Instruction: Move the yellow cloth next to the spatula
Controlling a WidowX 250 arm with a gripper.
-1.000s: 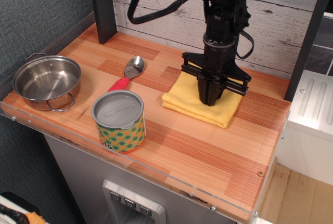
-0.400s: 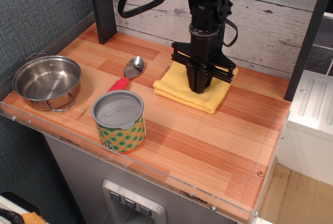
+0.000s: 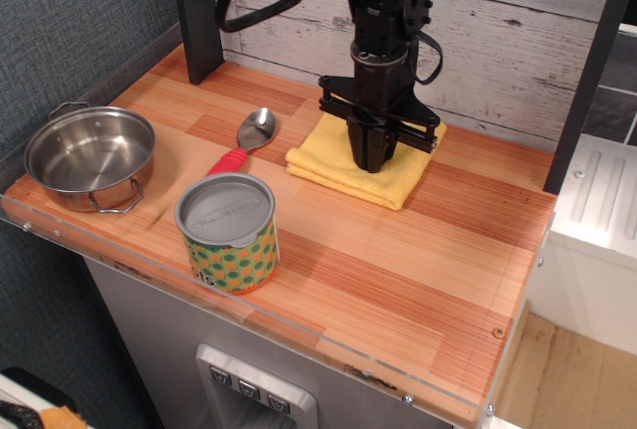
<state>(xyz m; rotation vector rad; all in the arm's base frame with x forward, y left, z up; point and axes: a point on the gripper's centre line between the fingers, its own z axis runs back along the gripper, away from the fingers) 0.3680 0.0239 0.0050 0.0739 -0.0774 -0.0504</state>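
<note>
The yellow cloth (image 3: 338, 165) lies folded on the wooden table, just right of the spatula. The spatula (image 3: 249, 138) has a shiny silver oval head and a red-pink handle pointing toward the can. My black gripper (image 3: 372, 162) points straight down onto the middle of the cloth, its fingers close together and pressed into the fabric. The cloth's left edge is a short gap from the spatula head, not touching it.
A steel pot (image 3: 90, 156) stands at the table's left front. A can (image 3: 228, 232) with an orange-and-green dotted label stands in front of the spatula. A dark post (image 3: 196, 11) rises at the back left, with a white plank wall (image 3: 518, 41) behind.
My gripper has moved left and a little back, and the yellow cloth has moved with it, closer to the spatula. The pot, can and spatula have not moved.
</note>
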